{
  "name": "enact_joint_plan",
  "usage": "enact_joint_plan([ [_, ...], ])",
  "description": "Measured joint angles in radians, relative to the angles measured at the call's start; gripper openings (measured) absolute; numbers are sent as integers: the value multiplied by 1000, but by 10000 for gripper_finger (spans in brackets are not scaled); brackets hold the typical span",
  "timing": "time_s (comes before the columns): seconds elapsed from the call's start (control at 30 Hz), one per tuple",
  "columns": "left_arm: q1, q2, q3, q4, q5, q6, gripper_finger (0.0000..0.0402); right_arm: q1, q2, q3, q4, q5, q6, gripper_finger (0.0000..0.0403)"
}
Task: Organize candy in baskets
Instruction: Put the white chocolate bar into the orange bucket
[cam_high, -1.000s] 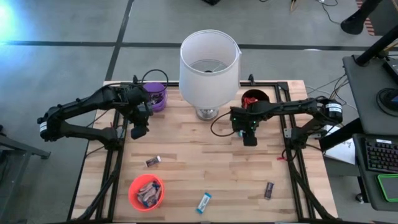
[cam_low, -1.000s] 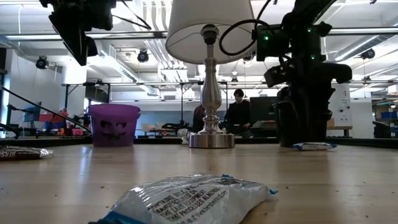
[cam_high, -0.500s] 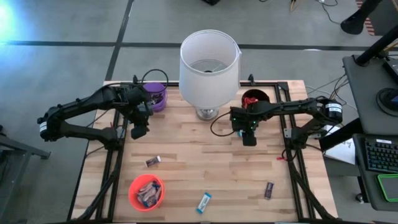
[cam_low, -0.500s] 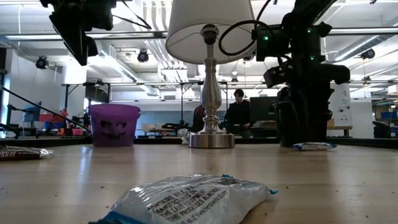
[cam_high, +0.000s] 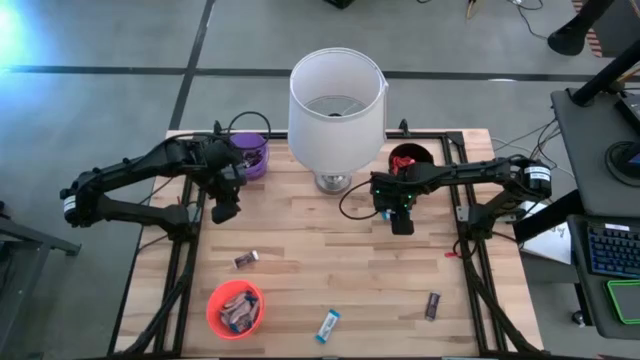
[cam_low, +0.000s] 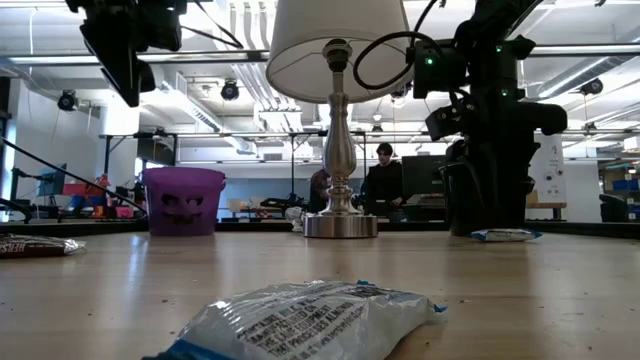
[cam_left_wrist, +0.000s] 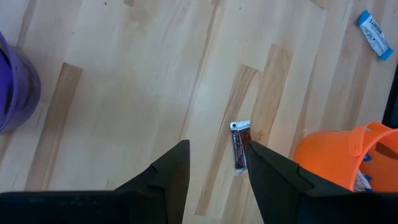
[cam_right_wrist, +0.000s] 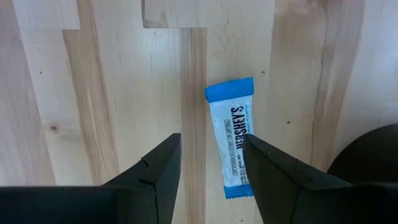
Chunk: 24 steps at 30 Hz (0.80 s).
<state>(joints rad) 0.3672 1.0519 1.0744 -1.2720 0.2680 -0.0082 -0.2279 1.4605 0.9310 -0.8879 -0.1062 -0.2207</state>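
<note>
Hovering over the pale wooden counter, both end effectors are held apart: a blue candy lies beneath the right end effector, a dark candy beneath the left end effector.

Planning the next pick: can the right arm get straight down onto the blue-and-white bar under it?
Probably yes. The right gripper is open above the blue-and-white bar, which lies flat on bare table, with nothing over it; the black basket sits off to one side.
</note>
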Motion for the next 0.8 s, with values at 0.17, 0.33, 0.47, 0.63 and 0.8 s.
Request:
enact_joint_plan([
  [0.17, 0, 0, -4, 1, -8, -2, 139, 0, 0, 0, 0, -3, 0, 157],
  [0.33, 0, 0, -4, 1, -42, -2, 139, 0, 0, -1, 0, -5, 0, 159],
  [0.47, 0, 0, -4, 1, -50, -2, 139, 0, 0, -1, -1, -8, -5, 159],
  [0.63, 0, 0, -4, 5, -51, -24, 139, 0, 1, -2, -2, -10, -16, 158],
  [0.8, 0, 0, -4, 5, -51, -36, 139, 0, 1, -4, 2, -10, -33, 160],
])
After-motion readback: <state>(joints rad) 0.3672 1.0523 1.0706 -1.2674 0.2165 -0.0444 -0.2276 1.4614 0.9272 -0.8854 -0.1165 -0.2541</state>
